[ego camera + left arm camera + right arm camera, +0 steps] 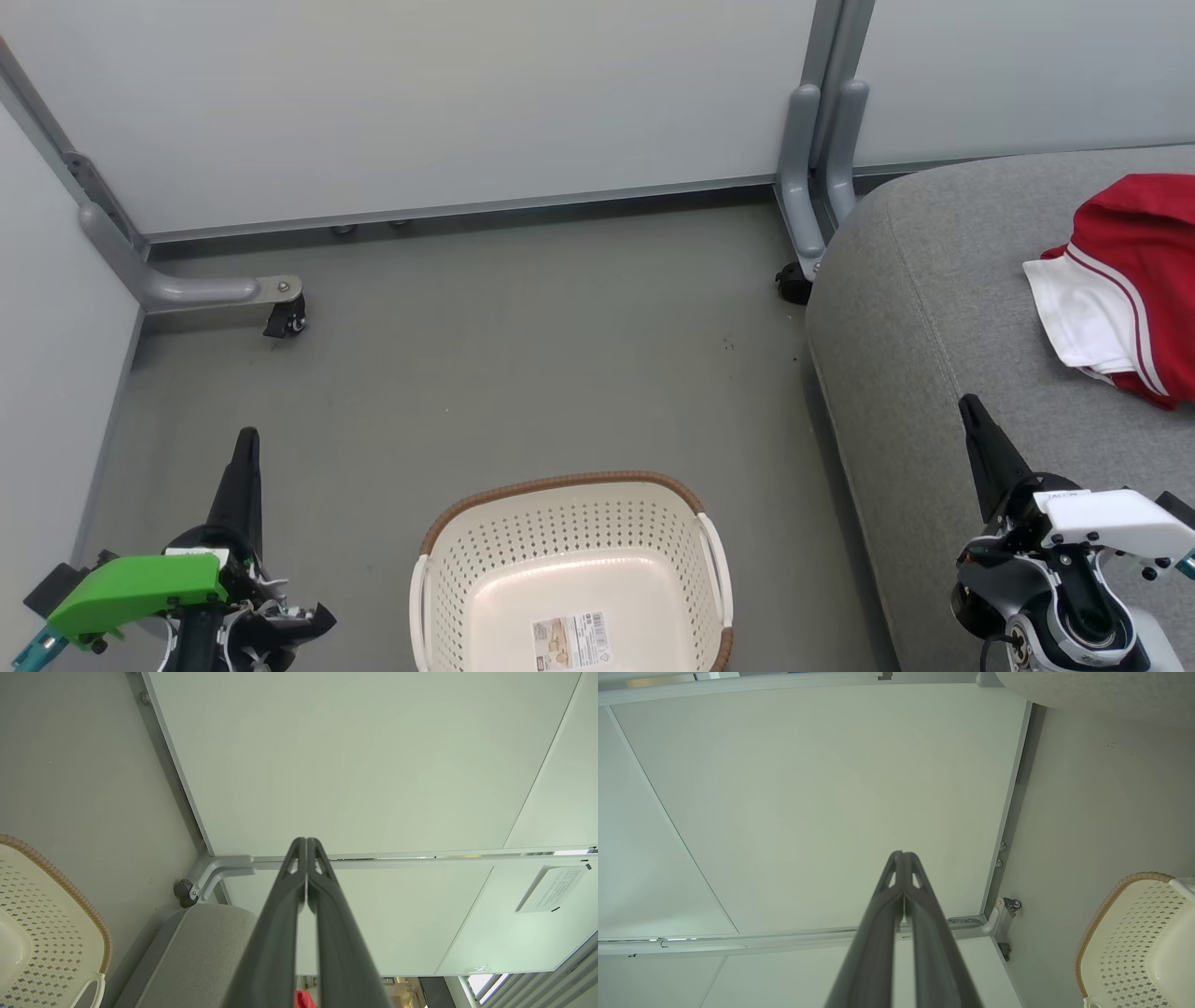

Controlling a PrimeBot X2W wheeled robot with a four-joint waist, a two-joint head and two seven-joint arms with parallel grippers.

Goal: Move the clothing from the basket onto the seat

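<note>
Clothing: a red piece with a white panel and stripes lies crumpled on the seat, well in from its left edge and cut off by the head view's right border. You cannot read any lettering from here, so you cannot say whether one garment or two lie there.
Seat: its rounded left edge runs down beside the basket, which is why the carry from one to the other is short.
Basket: it stands on the floor, near the seat's left edge with a strip of floor between. You see only the label on its bottom and no cloth in the part that shows; its near end is out of frame.
Progress: judging from that, the moving looks not yet done.
Left gripper: it hangs over the floor, left of the basket; its wrist view shows the fingers pressed together at the tips with nothing between them.
Right gripper: it sits above the seat's left edge, apart from the clothing; the jaws are closed tip to tip and empty.
Why so: both arms flank the basket, clear of it, a resting pose that suits a transfer still to be done.
Your check: look at the basket's hidden near end before you call it complete.
</note>
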